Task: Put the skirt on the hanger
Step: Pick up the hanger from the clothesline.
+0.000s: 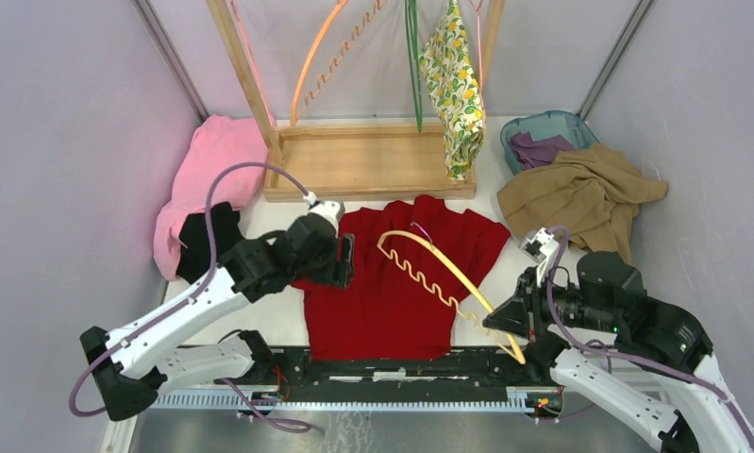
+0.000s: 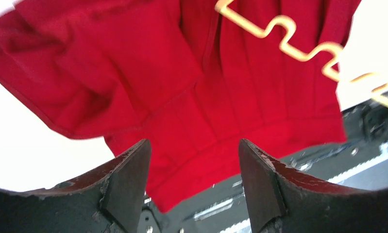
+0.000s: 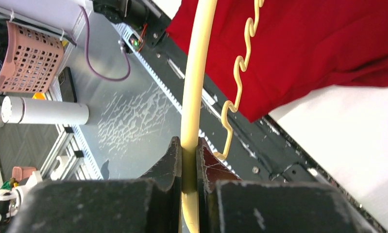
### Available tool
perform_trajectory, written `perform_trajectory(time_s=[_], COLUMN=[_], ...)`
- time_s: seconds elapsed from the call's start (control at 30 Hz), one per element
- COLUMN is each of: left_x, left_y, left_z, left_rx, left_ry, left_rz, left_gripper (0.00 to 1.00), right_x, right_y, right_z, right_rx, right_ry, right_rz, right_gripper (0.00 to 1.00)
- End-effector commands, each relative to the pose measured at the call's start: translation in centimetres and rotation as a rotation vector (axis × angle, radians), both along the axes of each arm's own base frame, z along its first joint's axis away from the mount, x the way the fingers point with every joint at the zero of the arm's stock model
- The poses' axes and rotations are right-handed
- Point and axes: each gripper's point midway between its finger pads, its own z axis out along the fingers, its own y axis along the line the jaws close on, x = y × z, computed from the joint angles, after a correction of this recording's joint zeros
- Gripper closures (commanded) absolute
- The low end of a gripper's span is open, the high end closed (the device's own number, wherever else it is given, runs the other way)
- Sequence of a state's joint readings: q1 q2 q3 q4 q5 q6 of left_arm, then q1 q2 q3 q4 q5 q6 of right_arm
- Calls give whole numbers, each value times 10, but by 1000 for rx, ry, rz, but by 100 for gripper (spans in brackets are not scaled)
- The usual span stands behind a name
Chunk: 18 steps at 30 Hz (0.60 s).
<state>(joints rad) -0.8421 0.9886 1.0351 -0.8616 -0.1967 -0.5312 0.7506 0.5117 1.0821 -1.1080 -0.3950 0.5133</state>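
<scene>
The lemon-print skirt (image 1: 456, 90) hangs from the wooden rack at the back, with a thin pink hanger wire (image 1: 479, 47) beside its top; the hook is out of view. My left gripper (image 1: 346, 261) is open and empty over the left edge of a plain red garment (image 1: 382, 302), jaws wide apart in the left wrist view (image 2: 194, 145). My right gripper (image 1: 505, 321) is shut on the end of a yellow hanger (image 1: 439, 274), which is held in the air above the red garment (image 3: 318, 43). The bar sits pinched between the fingers in the right wrist view (image 3: 189, 143).
The wooden rack (image 1: 368, 160) also holds an orange hanger (image 1: 316, 57) and a green hanger (image 1: 414, 57). A pink cloth (image 1: 208, 170) lies at the left. A tan garment (image 1: 580, 193) and a teal basket (image 1: 547, 127) sit at the right.
</scene>
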Motion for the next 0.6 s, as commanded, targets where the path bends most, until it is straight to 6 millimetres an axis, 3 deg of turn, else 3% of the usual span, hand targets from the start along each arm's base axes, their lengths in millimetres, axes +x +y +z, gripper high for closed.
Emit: perform_trajectory(time_s=[0.0, 0.23, 0.4, 0.57], left_x=[-29, -86, -120, -141], left_y=[3, 0, 5, 2], left_z=[-25, -47, -79, -112], left_rx=[32, 181, 196, 209], left_ry=[79, 155, 232, 274], left_rz=[81, 15, 13, 5], left_gripper=[28, 25, 23, 23], right_x=[-23, -30, -31, -32], right_y=[-18, -32, -30, -30], right_z=[20, 17, 11, 12], right_rx=[45, 26, 34, 41], right_ry=[-36, -52, -45, -50], right_rz=[13, -9, -3, 2], right_gripper=[99, 99, 99, 99])
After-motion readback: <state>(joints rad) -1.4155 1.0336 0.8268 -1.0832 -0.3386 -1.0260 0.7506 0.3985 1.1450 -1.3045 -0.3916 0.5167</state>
